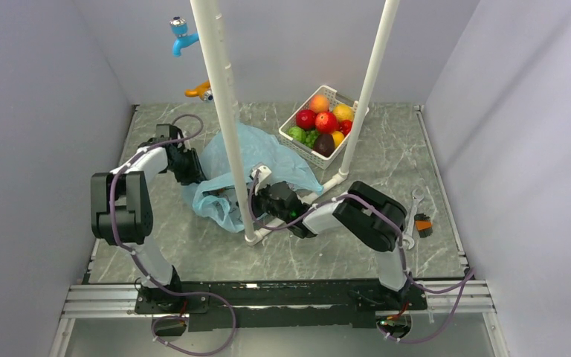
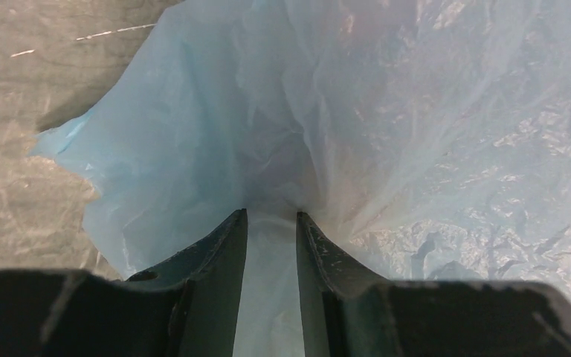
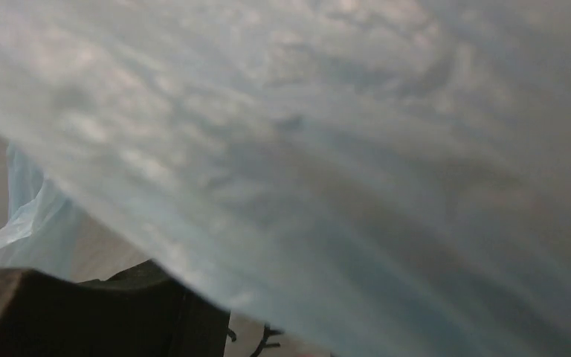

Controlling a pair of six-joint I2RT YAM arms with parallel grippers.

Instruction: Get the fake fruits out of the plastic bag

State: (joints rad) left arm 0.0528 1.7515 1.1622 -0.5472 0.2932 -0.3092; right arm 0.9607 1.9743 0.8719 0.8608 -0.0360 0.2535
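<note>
Two grippers meet the plastic bag (image 1: 268,152) mid-frame: the left gripper's fingers are parted over a fold, while the right gripper's (image 1: 249,195) jaws cannot be read (film covers its lens). Lifting that fold gently should widen the mouth.

- Plastic bag (image 1: 268,149): thin, light-blue, translucent and crinkled, lying slumped on the table's middle, with its creases running between the left gripper's parted fingertips.
- Fake fruits (image 1: 326,122): glossy red and orange balls, piled in the white basket (image 1: 299,151) beside the bag.

Light blue is being shown by the plastic bag (image 1: 268,160), veined grey by the table (image 1: 394,167), red, orange, green by fake fruits (image 1: 326,121) in a white basket (image 1: 298,146).
</note>
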